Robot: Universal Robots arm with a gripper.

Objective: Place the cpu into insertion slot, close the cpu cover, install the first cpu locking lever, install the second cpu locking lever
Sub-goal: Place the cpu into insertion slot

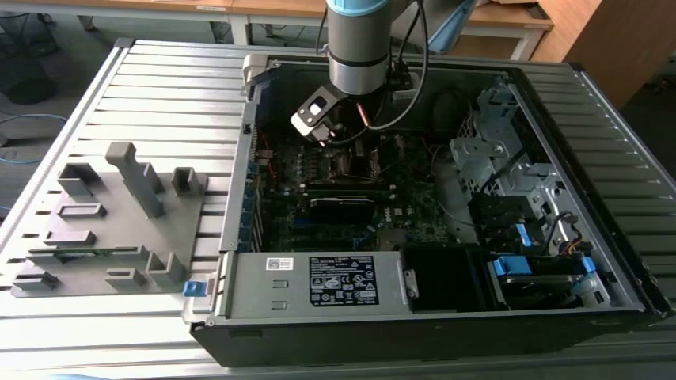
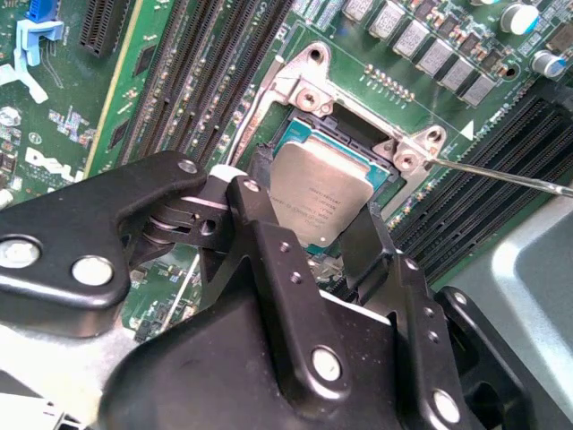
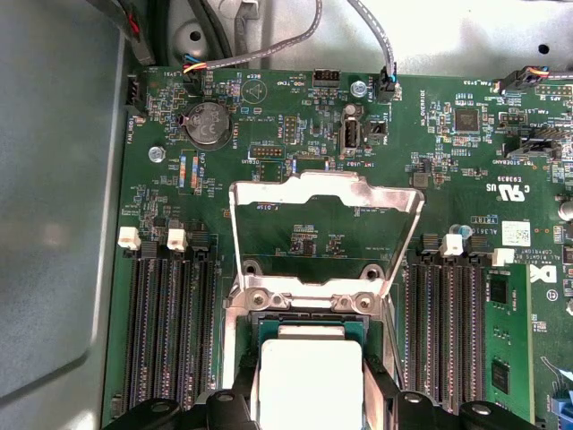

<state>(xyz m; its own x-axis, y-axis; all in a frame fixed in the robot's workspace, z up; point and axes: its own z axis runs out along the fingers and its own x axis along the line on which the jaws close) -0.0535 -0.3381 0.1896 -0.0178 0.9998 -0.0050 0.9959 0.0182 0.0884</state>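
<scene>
The exterior view takes in the whole job: the arm [image 1: 359,47] reaches down into the open computer case [image 1: 423,336] on the slatted table [image 1: 158,87], near the case's far wall; a grey fixture [image 1: 106,229] sits on the table by the case's side at the exterior view's left; down in there the gripper [image 1: 336,141] is a dark shape over the motherboard [image 1: 412,198], and little more can be made out.

The second wrist view gets in close; the gripper [image 2: 315,195] has its black fingers [image 2: 269,242] pressed against two opposite edges of the cpu [image 2: 313,215], clamped on it; the chip sits right over the insertion slot [image 2: 333,134], whose teal rim peeks out past its far edge; whether it is fully seated or a touch above cannot be told. A thin steel locking lever [image 2: 501,176] sticks out from the socket corner, free and unhooked.

The first wrist view adds the cpu cover [image 3: 327,182]; it is swung back on its hinge, wide open, green board showing through its window; the slot [image 3: 309,320] lies just before the hinge, between two banks of memory slots [image 3: 170,322]; a coin cell battery [image 3: 208,124] sits toward a board corner. Here the cpu [image 3: 309,376] glares white, its near edge cut off by the frame and its sides flanked by the finger bodies.
</scene>
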